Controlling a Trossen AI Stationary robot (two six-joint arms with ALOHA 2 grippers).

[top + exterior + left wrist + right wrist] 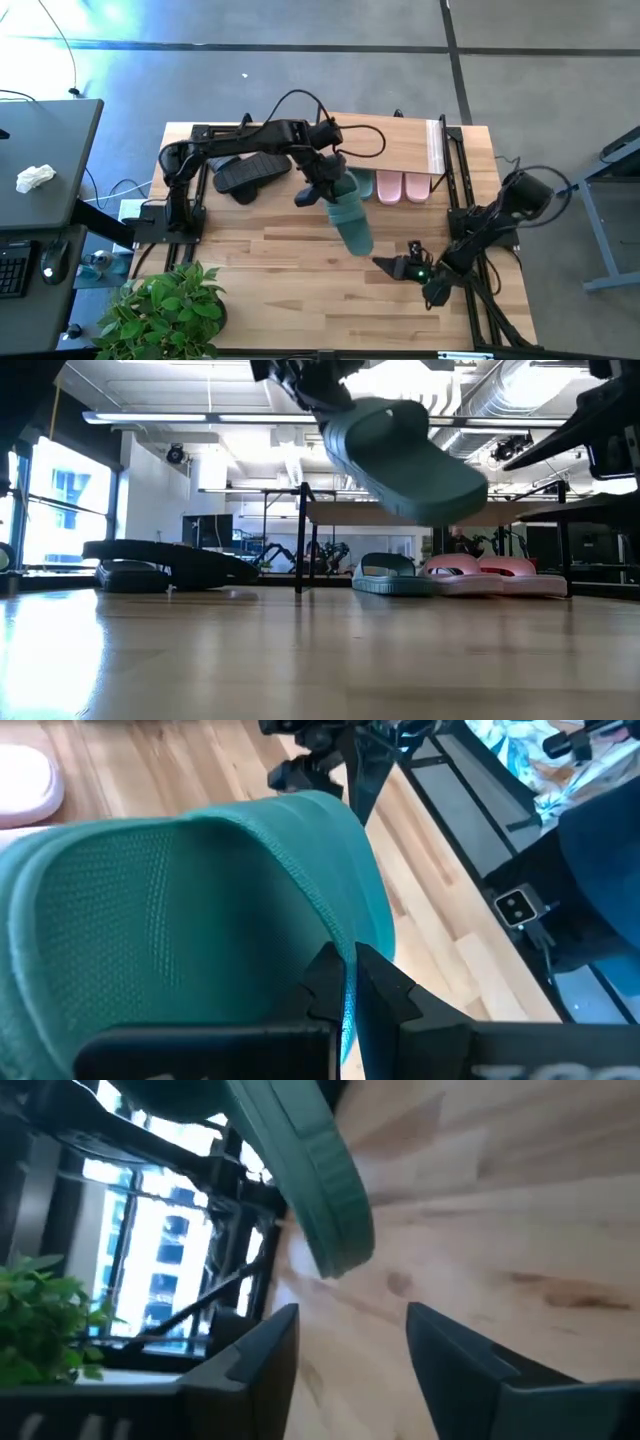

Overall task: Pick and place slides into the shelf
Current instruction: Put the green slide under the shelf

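My left gripper (318,190) is clamped on the rim of a green slide (350,222), holding it in the air before the shelf (390,145). It seems light, bendy rubber, so the pinched rim may flex. My right gripper (392,266) is open and empty.

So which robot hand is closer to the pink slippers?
The left. The left gripper hangs high up, to the left of the pink pair under the shelf, holding a green slide. The right gripper sits open, farther toward the table's front edge.
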